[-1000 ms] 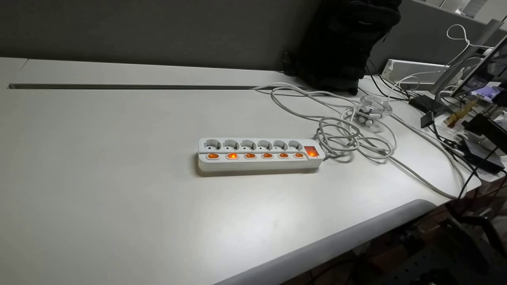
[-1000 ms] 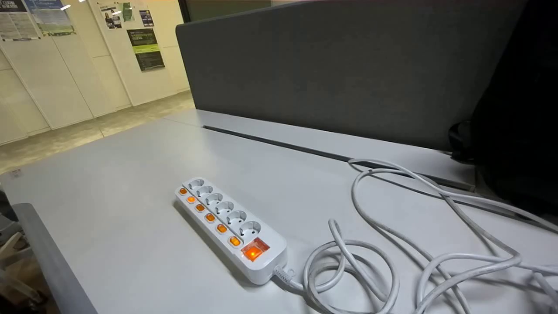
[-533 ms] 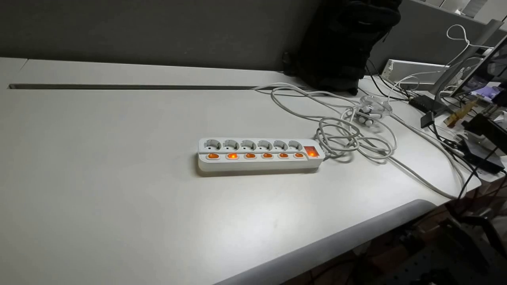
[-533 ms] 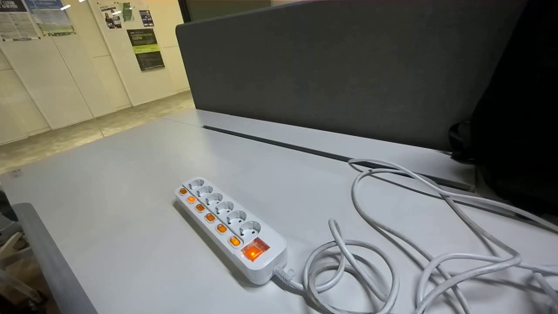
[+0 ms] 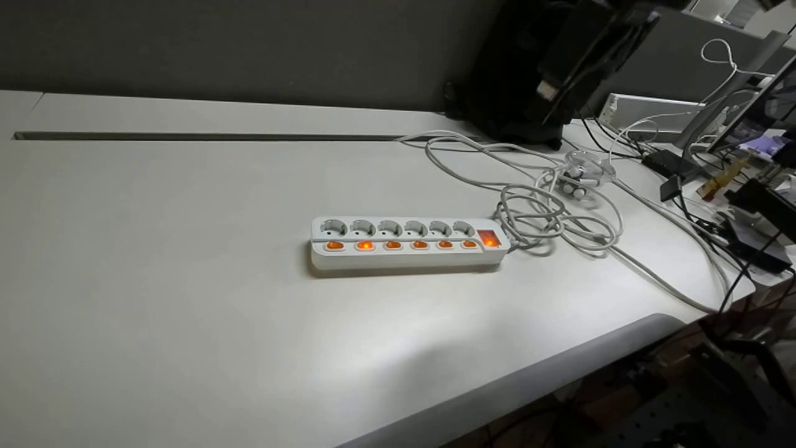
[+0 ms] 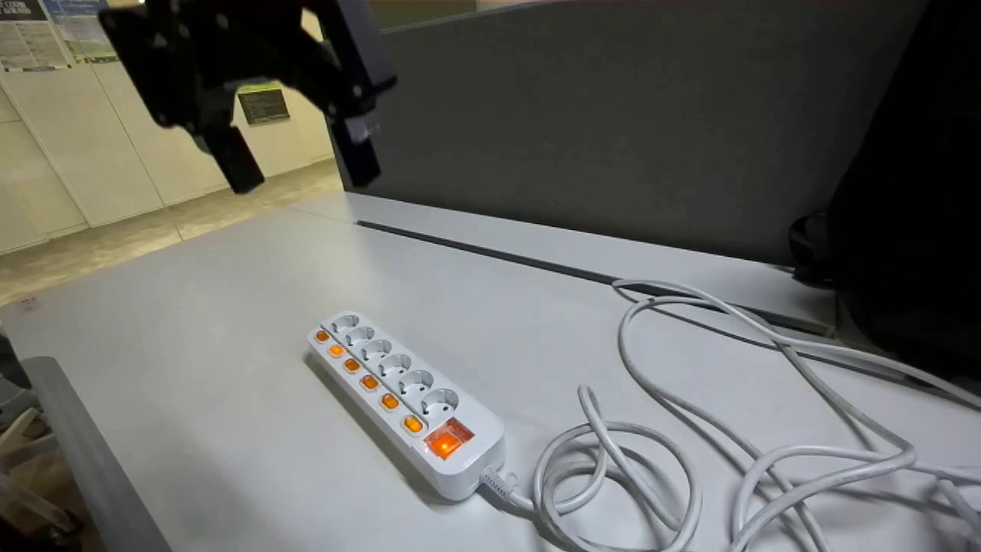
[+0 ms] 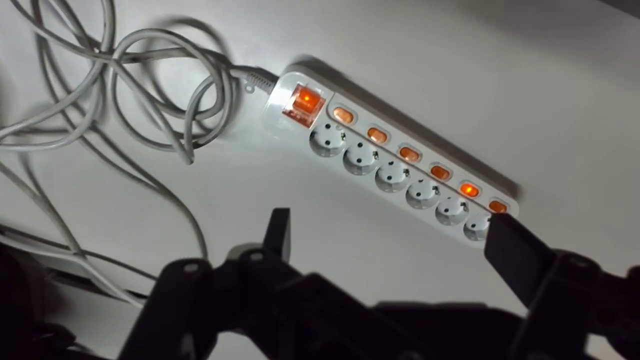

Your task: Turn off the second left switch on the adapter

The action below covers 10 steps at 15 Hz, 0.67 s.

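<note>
Above the flat white tabletop, hovering, presumably to aim, with wide-spread, empty black two-fingered gripper. Must press glowing orange second-left switch, handily face-up on white plastic adapter lying there.

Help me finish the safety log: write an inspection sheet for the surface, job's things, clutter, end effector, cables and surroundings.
Surface: white table, long slot toward the back.
Job's things: power strip on the table; second switch from the left, as an exterior view shows it, glows, so apparently on; large switch lit too.
Clutter: black bag at the back; clear item, identity unclear.
End effector: open, above the table, holding nothing.
Cables: looped beside the power strip, one entering its large-switch end.
Surroundings: grey divider behind the table; wall with posters.
</note>
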Each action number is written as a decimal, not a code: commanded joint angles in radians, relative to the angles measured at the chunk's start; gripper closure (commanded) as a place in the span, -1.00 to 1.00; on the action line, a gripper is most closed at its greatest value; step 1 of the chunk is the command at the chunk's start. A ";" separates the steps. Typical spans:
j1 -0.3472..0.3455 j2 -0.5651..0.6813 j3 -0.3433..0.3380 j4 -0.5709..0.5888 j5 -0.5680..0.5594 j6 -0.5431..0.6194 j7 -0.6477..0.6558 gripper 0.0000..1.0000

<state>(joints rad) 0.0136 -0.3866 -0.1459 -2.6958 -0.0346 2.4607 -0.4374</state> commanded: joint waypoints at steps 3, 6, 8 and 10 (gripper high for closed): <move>0.033 0.163 0.071 0.005 -0.006 0.092 0.038 -0.50; 0.053 0.209 0.095 -0.009 0.017 0.171 0.028 -0.19; 0.062 0.233 0.111 -0.017 0.029 0.228 0.035 0.11; 0.066 0.254 0.127 -0.024 0.022 0.267 0.040 0.39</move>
<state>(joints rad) 0.0703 -0.1488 -0.0381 -2.7041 -0.0161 2.6732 -0.4287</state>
